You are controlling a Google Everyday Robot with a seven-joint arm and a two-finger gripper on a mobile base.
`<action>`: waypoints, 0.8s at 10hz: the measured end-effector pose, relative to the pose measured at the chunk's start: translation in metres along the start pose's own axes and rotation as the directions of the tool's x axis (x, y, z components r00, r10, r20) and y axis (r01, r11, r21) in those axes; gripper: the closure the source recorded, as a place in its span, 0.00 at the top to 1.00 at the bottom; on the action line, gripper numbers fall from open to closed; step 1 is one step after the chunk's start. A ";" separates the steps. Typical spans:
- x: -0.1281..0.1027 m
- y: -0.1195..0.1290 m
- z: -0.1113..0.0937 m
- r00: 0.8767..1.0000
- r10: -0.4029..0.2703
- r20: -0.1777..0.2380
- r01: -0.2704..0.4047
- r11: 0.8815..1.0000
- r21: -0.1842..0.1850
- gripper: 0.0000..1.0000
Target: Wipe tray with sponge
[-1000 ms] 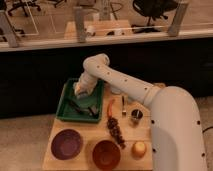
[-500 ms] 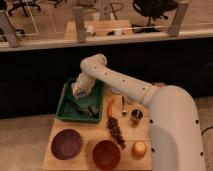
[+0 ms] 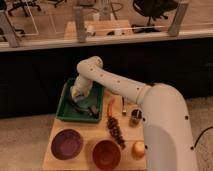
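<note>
The green tray (image 3: 64, 104) sits at the back left of the wooden table (image 3: 50, 159). My white arm reaches from the right, over the tray. The gripper (image 3: 79, 98) is above the tray, toward its left-middle part. A pale tan shape at the gripper, probably the sponge (image 3: 78, 92), is above the tray floor. A dark object (image 3: 91, 110) lies in the tray's front right part.
A purple bowl (image 3: 66, 143) and an orange-brown bowl (image 3: 106, 154) stand at the table's front. A dark bunch of grapes (image 3: 116, 130), an orange strip (image 3: 109, 106), a dark cup (image 3: 135, 118) and a yellowish fruit (image 3: 138, 149) lie right of the tray. A dark counter stands behind.
The gripper has moved a little to the left above the tray, and the arm's elbow has shifted left with it. The other objects have not moved.
</note>
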 end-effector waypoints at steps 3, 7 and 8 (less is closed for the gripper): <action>-0.013 0.008 0.046 0.999 -0.021 0.044 0.023 0.999 -0.029 0.00; -0.016 0.007 0.060 0.998 -0.034 0.061 0.037 0.998 -0.049 0.00; -0.014 0.007 0.060 0.998 -0.028 0.061 0.031 0.998 -0.058 0.00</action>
